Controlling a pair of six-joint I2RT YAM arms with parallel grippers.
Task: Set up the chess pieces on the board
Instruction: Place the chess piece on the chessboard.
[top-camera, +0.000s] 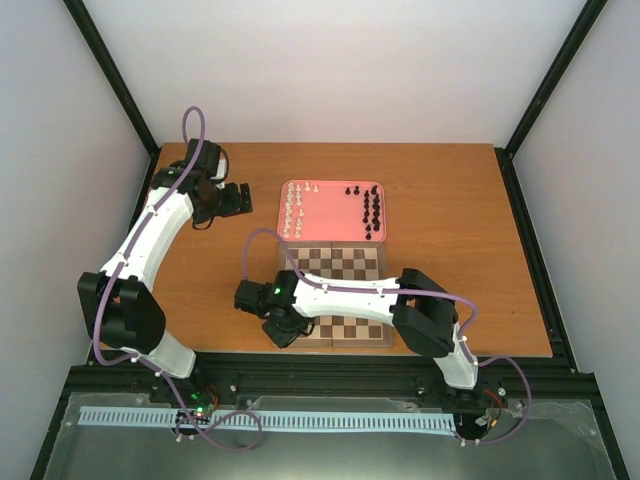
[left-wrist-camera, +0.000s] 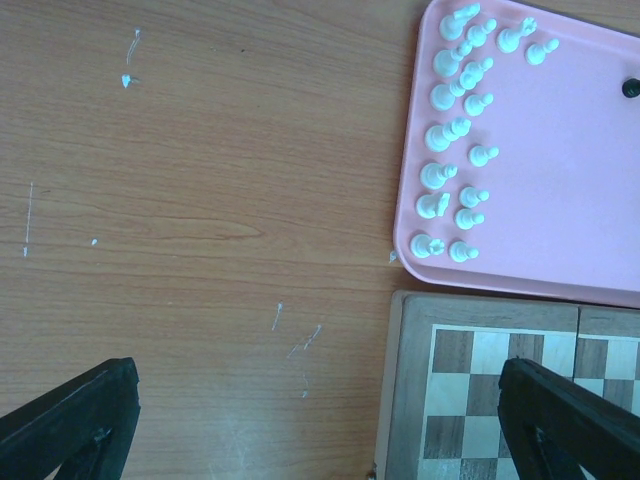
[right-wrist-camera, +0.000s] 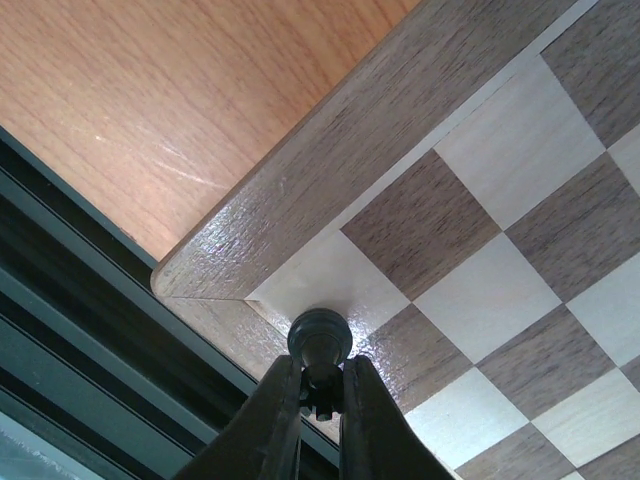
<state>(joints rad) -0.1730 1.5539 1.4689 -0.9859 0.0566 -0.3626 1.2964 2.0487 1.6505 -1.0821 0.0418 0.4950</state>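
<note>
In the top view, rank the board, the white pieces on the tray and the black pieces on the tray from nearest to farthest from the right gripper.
1. The board, directly beneath the right gripper, which grips a dark piece over its near left corner.
2. The white pieces, on the pink tray's left side.
3. The black pieces, on the tray's right side.

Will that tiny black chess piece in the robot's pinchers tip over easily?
Probably yes: the tiny black chess piece, pinched by the right gripper over a corner square of the wooden chessboard, looks slim, so a nudge might tip it. It seems hard and light. Its glossy round shape could slip or roll.
</note>
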